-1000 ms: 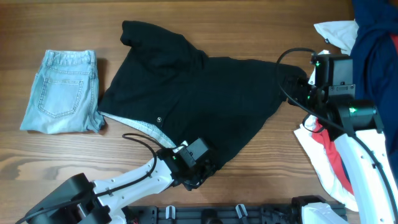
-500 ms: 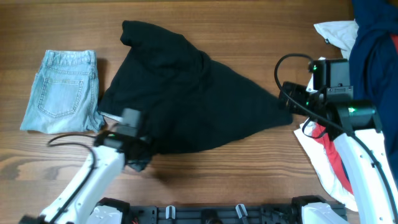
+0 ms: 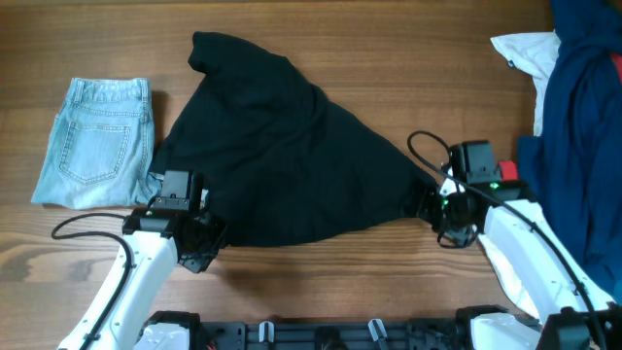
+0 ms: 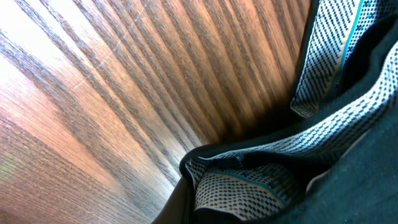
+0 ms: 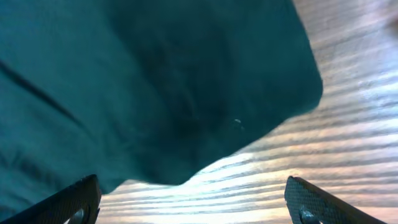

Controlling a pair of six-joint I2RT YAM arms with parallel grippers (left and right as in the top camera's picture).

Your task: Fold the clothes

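Overhead view: illumination is even and diffuse. The table (image 3: 389, 58) grain is sharp, but the black garment (image 3: 282, 156) shows almost no fold detail.

Left wrist view: a bright glare band lies on the wood at the left, and the dark lower edge is out of focus.

Right wrist view: soft and blurred overall. The cloth has a teal tint, with pale glare streaks on the wood below it.

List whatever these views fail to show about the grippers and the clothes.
Left gripper: overhead, its wrist body covers the fingers; the left wrist view shows only black garment and table, so its grip is unknown.
Garment heap: cut off by overhead's right edge.
Black garment's seams: right wrist view is blurred.
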